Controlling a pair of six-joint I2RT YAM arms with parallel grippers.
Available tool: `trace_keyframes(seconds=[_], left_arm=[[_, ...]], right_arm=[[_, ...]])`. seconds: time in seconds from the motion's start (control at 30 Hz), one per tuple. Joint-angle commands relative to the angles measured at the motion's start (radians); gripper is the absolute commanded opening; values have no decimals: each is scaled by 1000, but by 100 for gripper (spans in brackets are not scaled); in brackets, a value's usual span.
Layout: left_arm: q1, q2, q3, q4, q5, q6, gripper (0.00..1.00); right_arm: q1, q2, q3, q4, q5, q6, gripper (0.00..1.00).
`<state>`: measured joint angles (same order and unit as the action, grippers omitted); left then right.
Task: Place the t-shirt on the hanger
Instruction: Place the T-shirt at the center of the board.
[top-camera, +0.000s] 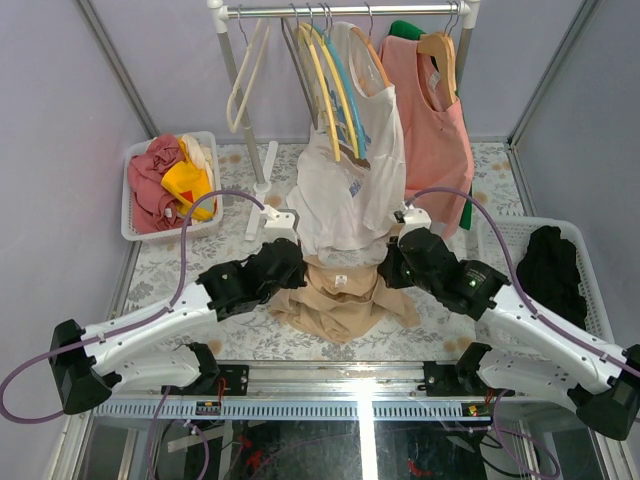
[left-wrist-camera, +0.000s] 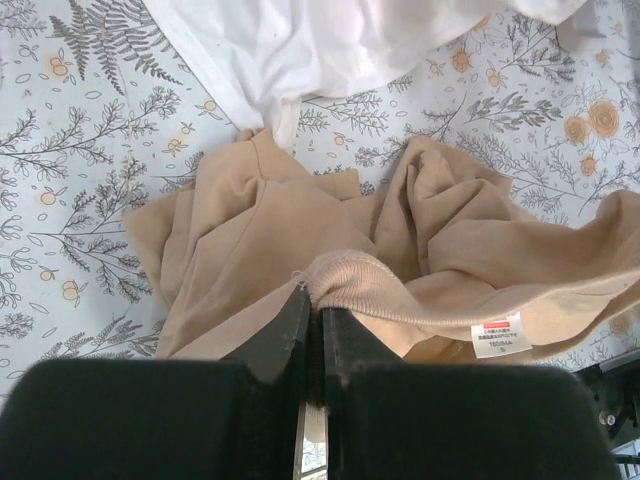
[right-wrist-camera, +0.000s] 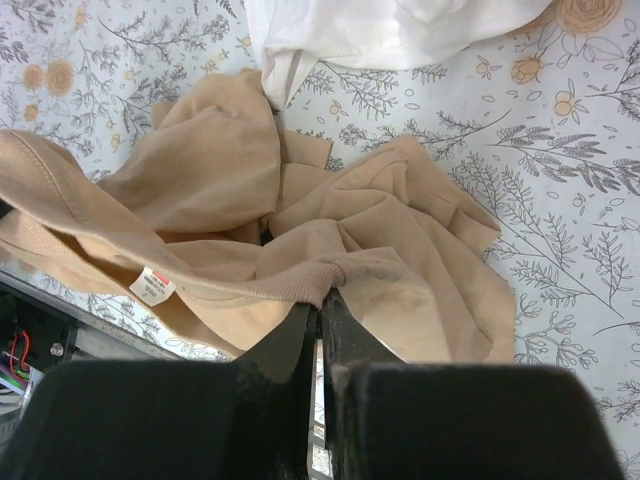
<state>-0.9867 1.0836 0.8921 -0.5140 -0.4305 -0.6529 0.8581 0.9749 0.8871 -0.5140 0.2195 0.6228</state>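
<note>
The tan t-shirt (top-camera: 340, 300) lies crumpled on the floral table between both arms, partly lifted at its ribbed neck. My left gripper (top-camera: 293, 266) is shut on the neck's left side; its tips (left-wrist-camera: 315, 302) pinch the collar near the white label (left-wrist-camera: 500, 335). My right gripper (top-camera: 390, 266) is shut on the neck's right side; its tips (right-wrist-camera: 320, 300) pinch the ribbed edge, with the label (right-wrist-camera: 152, 287) to the left. The light-blue hanger (top-camera: 347, 95) hangs on the rack among yellow hangers, against the white shirt.
A white printed shirt (top-camera: 350, 190) hangs down onto the table right behind the t-shirt. A salmon-pink top (top-camera: 435, 120) and a cream hanger (top-camera: 245, 80) hang on the rack (top-camera: 340, 10). A basket (top-camera: 128, 215) of clothes stands left; another basket (top-camera: 500, 225) with a black garment stands right.
</note>
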Motion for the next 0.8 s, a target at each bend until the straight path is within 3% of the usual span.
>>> trace_keyframes(seconds=[0.0, 0.3, 0.77], left_arm=[[1, -12, 50, 42, -68, 22, 0], [15, 24, 186, 33, -117, 117, 0], [66, 137, -112, 237, 112, 5, 0]], right_arm=[[-2, -38, 50, -4, 61, -19, 0], [-3, 7, 169, -38, 130, -74, 0], [-2, 107, -43, 82, 65, -14, 0]])
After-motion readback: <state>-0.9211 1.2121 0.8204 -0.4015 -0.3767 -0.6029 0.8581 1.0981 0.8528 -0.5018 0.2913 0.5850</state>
